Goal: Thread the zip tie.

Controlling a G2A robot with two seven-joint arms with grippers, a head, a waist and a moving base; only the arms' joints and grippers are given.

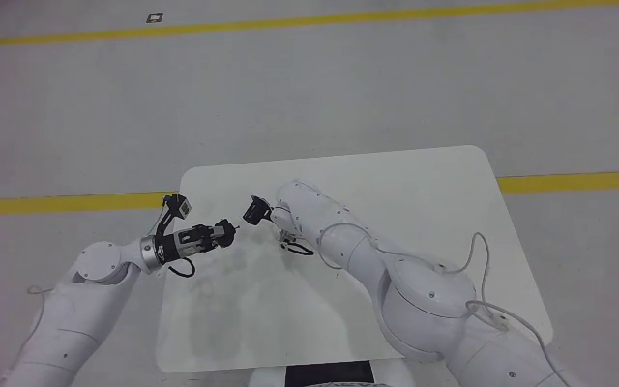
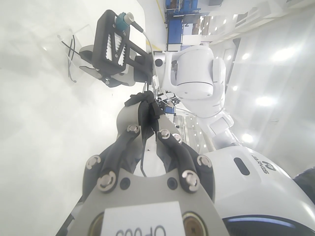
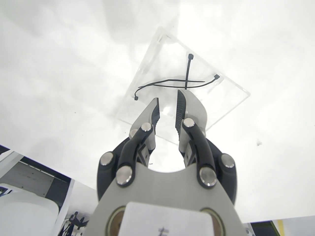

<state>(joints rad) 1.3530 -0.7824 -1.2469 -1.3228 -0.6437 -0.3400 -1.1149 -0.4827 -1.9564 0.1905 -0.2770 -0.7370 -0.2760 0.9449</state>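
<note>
My left gripper [image 2: 147, 100] [image 1: 230, 233] is shut on a black zip tie [image 2: 143, 159], held above the table's left part; the strap trails back between the fingers. My right gripper [image 3: 168, 96] [image 2: 97, 72] stands open, pointing down over a clear tray [image 3: 222, 108] [image 2: 81, 31]. Three black zip ties [image 3: 172, 83] [image 2: 70, 50] lie crossed in that tray, just beyond the right fingertips. In the top view the right gripper [image 1: 288, 240] hangs a short way right of the left one, with the loose ties [image 1: 302, 250] beside it.
The white table [image 1: 426, 203] has bare surface to the right and front of the arms. The right arm's cable [image 1: 474, 253] loops over the table's right side. Yellow floor lines run beyond the table's edges.
</note>
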